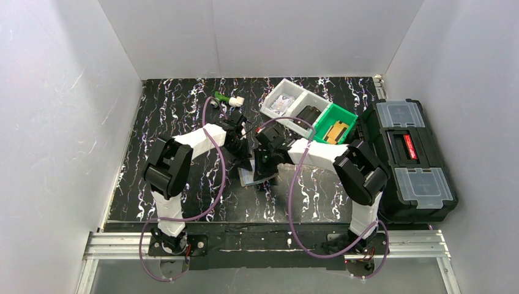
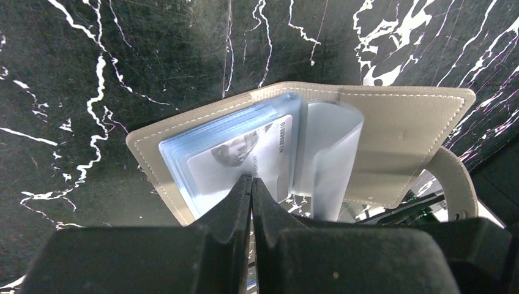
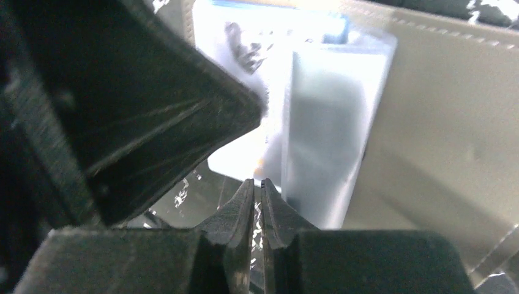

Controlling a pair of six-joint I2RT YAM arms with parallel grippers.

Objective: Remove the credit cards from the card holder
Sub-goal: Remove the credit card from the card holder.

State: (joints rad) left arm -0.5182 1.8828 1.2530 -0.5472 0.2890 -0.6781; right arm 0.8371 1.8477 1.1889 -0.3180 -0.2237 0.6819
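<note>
At the middle of the black marbled table, the card holder lies open and flat. Some of its clear sleeves stand fanned up, and a credit card printed with a face sits in the flat stack. The left gripper is clenched, its tips on that card's near edge. The right gripper is clenched too, just beside the raised sleeve. Whether either nips plastic I cannot tell. The card should probably be drawn straight along its sleeve while the other tool pins the holder.
</note>
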